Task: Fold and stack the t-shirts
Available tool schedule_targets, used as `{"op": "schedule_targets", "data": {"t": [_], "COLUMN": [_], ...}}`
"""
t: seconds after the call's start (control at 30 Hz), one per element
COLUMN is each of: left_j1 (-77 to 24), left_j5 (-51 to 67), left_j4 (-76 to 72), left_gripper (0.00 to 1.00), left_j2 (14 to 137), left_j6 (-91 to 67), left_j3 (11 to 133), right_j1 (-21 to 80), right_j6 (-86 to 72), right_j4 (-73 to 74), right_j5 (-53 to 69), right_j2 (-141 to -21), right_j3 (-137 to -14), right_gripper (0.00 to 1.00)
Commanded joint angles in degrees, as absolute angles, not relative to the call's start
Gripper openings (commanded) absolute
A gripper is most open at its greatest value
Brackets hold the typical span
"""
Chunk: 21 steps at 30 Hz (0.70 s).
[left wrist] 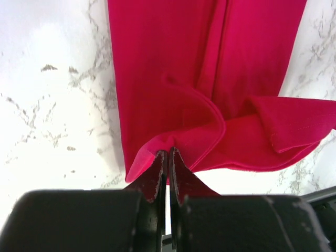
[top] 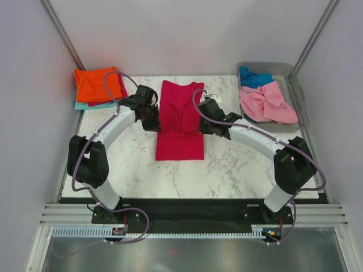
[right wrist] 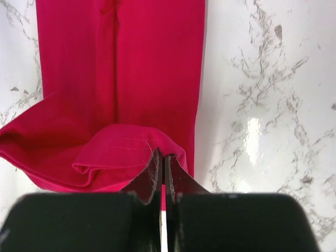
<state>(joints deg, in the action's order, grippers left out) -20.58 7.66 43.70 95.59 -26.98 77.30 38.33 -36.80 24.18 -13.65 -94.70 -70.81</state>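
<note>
Where the marble worktop (top: 125, 158) is widest, at its centre, lies one crimson-pink t-shirt (top: 180, 122), folded lengthwise into a narrow strip that runs from the far side toward the arm bases.

Left pincer (top: 152, 122): at the strip's left edge, about mid-length. In the left wrist view its fingers are pressed together (left wrist: 168, 157) on a gathered fold of the crimson cloth (left wrist: 173, 79), which puckers up at the tips.

Right pincer (top: 205, 126): at the strip's right edge, opposite the left one. In the right wrist view its fingers are likewise closed (right wrist: 161, 160) on a raised lip of the same shirt (right wrist: 147, 63), with a stitched hem curled just beside them.

Far-left corner: stack with an orange t-shirt (top: 96, 84) on top and a teal t-shirt (top: 82, 105) showing beneath at the near edge. A sliver of red cloth shows at the stack's right side.

Far-right: grey plastic tub (top: 299, 93) holding a blue t-shirt (top: 254, 76) at the far end and a light pink t-shirt (top: 266, 103), crumpled, which lies inside toward the tub's near edge.
</note>
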Motion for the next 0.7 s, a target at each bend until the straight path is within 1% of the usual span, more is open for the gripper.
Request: {"op": "schedule_targets", "data": {"t": [0.0,0.53,0.6,0.63,0.67], "left_j1": [-20.22,-16.44,-14.95,-14.25,-13.37], "left_j5": [8.53,8.88,10.01,10.54,11.59], "left_j4": [43.86,44.47,45.6,46.66,47.63], "left_gripper": [0.02,0.02,0.02,0.04,0.07], "left_j2": [99.04,112.49,114.6,117.05,118.64], "left_j6": [-22.59,-21.71,-21.8,-22.06,-22.06], "left_j3": [82.0,91.92,94.03,95.44,99.1], "right_j1": [36.22,30.59,29.02,28.22,27.43], "right_j6": [-33.14,-29.8,-29.88,-29.71,-29.27], "right_j4": [22.59,22.15,22.58,22.85,23.29], "right_j5": [-10.81,-4.4,-3.87,-3.17,-1.6], "right_j2": [-97.02,-111.35,-114.07,-115.04,-117.05], "right_j3": [-75.05,-84.72,-87.17,-88.49,-89.98], "right_gripper": [0.0,0.0,0.21,0.29,0.42]}}
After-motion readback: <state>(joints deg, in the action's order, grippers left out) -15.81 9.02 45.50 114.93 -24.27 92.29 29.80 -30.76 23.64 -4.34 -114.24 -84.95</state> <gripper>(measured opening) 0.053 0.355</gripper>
